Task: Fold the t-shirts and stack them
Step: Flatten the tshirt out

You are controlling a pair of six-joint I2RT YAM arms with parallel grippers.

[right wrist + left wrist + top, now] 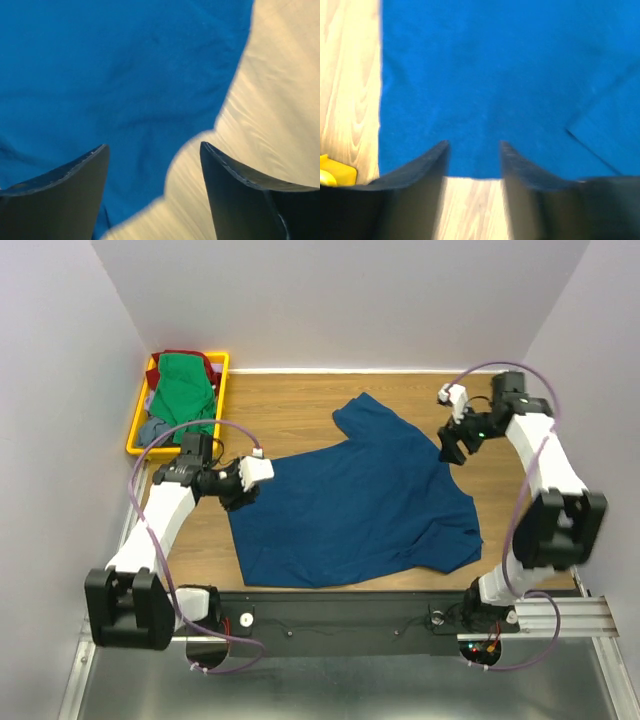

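**Navy shirt laid out, both grippers let go**

Spread across the middle of the light wooden tabletop [290,415]: a large dark navy-blue cloth t-shirt [355,505], mostly flat, one sleeve reaching toward the far side, some rumpling near the right edge. Waiting in the yellow plastic tray [137,425] at the far left corner: a bright green cloth shirt [185,390], a dark red one [185,355] behind it, a grey-blue one [152,428] at the near end.

Hovering at the navy shirt's left edge: the left gripper [472,145], jaws apart, nothing between them. Poised over the right edge: the right gripper [152,147], likewise released and empty.

Likely risks from here:
- Missing the hem or pinching too little cloth, with the left gripper right at the fabric's border.
- Lifting unevenly with the two arms and dragging the shirt askew.
- Folding over the rumples, locking in creases and leaving a lopsided base for the stack.
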